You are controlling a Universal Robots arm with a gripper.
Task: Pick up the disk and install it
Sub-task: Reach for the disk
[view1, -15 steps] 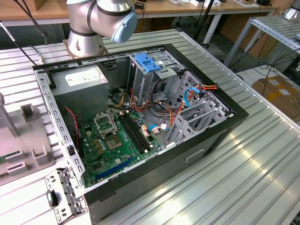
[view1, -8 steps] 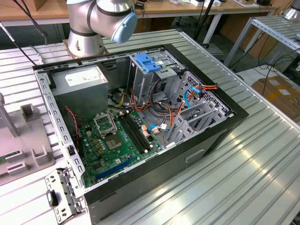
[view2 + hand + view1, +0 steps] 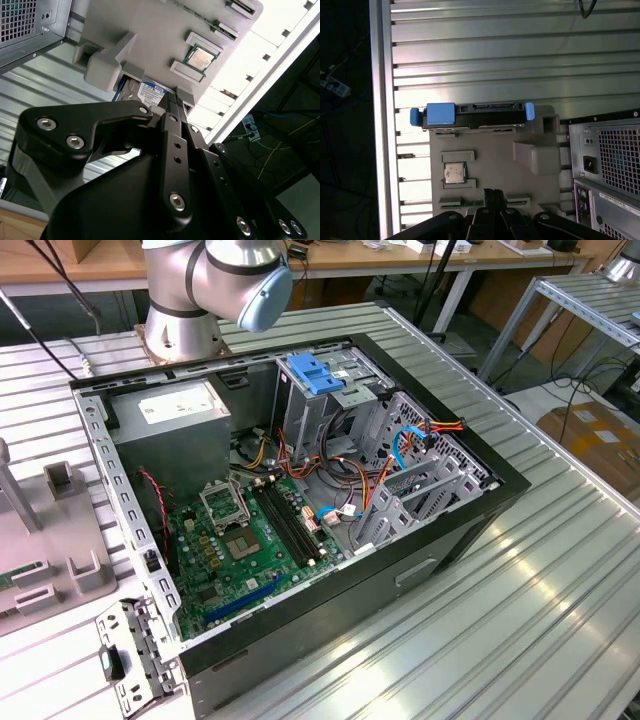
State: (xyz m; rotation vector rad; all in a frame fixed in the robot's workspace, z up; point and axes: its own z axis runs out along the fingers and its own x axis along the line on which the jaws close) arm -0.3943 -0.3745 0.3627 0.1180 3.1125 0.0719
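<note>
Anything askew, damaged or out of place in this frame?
Nothing stands out. The disk stands on edge, level, in its slot at the rim of the grey fixture tray. The processor chip lies flat in its pocket. The gripper hangs over the tray, short of the disk.

The black gripper (image 3: 173,103) fills the foreground, its fingers pressed together. Just past their tips the disk (image 3: 150,92) stands on edge in a grey fixture (image 3: 145,30) (its label face shows). A processor chip (image 3: 201,56) sits nearby on the same fixture, which lies on the ribbed metal table (image 3: 35,95).
</note>
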